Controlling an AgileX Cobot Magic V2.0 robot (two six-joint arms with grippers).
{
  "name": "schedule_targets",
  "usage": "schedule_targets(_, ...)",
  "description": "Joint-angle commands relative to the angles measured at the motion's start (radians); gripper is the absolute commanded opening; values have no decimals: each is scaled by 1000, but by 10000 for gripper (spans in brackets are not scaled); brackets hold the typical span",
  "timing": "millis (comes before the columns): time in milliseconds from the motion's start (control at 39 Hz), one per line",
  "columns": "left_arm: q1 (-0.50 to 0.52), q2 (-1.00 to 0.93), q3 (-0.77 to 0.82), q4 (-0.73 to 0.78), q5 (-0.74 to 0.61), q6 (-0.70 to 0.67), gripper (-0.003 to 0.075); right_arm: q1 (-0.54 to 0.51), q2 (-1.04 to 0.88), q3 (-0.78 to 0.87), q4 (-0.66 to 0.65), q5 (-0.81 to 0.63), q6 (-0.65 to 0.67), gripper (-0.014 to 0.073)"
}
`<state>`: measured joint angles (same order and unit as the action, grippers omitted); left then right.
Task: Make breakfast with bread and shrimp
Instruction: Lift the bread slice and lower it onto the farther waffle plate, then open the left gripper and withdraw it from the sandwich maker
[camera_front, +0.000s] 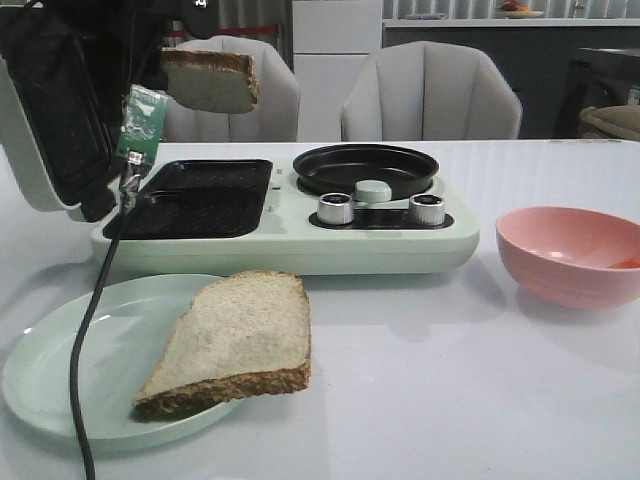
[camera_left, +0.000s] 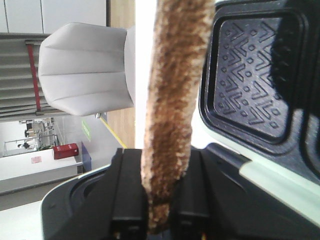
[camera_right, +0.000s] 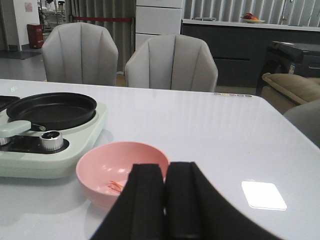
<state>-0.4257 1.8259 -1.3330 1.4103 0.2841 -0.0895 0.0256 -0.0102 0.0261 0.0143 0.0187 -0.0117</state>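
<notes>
Landmark: the breakfast maker (camera_front: 290, 235), pale green, lid open; every place below is given from it.
Held slice (camera_front: 210, 80): one slice of bread hangs in the air above the maker's black grill plate (camera_front: 195, 200), near the raised lid (camera_front: 50, 120).
Left gripper (camera_left: 150, 210): clamped on the held slice, the two black fingers (camera_left: 127, 200) pressing its faces near one end, the brown crust edge running up between them in the left wrist view.
Plate slice (camera_front: 235, 340): the second slice of bread lies flat on the pale green plate (camera_front: 60, 380) in front of the maker, one corner overhanging the plate's rim.
Shrimp (camera_right: 116, 186): small orange pieces at the bottom of the pink bowl (camera_front: 570, 250), which stands just right of the maker; too small to count.
Right gripper (camera_right: 165, 200): fingers closed on the rim of the pink bowl.
Frying pan (camera_front: 365, 170): round, black, on the maker's right half, behind two silver knobs (camera_front: 335, 208).
How the bread handles: light and soft, I judge; it compresses under a pinch and can tear or sag if held by a thin corner.
Where to hold bread: across the two faces, well in from the crust, with gentle pressure; the crust is the firmer margin.
How the shrimp handle: probably small, light and slick, apt to slip from wide fingers.
Where to hold shrimp: likely easier to grip the bowl's rim and tip it over the pan than to pinch single pieces.
</notes>
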Motion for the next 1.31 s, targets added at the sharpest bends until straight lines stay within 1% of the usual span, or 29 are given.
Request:
schedule_targets(0,29,3,-81,22,-40,-17,113,-3,-22,-17,-14,-78,-4,142)
schedule_targets(102,48,60,-118,22,-47,-17,114,-3,-22,-17,-14,-78,-4,142)
schedule_targets(333,67,139,-148,37,-66,-17,114,-3,-22,-17,-14,-78,-4,142)
schedule_targets(538,69,180,-148,37,-59,-17,125,-3,-22,-17,-14,-78,-4,142)
schedule_targets(769,65,189,-137,-12,-44,-17,129,-3,-22,-17,-14,-78,-4,142)
schedule_targets(820,63,189,-134,-34,-35,-17,154,-3,-22,-17,-14,-78,-4,142)
schedule_targets(871,56,189,-125,-44,-30,-17,204,-3,-22,-17,-14,-78,-4,142)
schedule_targets(1051,49,187,-84,-58,-31,-17,475,-3,-22,-17,-14,-78,-4,142)
schedule_targets(1102,44,186,-77,-59,-31,-17,539,-3,-22,-17,-14,-78,-4,142)
schedule_targets(1153,40,186,-72,-68,-24,-17,568,-3,-22,-17,-14,-78,-4,142)
schedule_targets(1281,23,172,-72,-102,-13,-17,566,-3,-22,-17,-14,-78,-4,142)
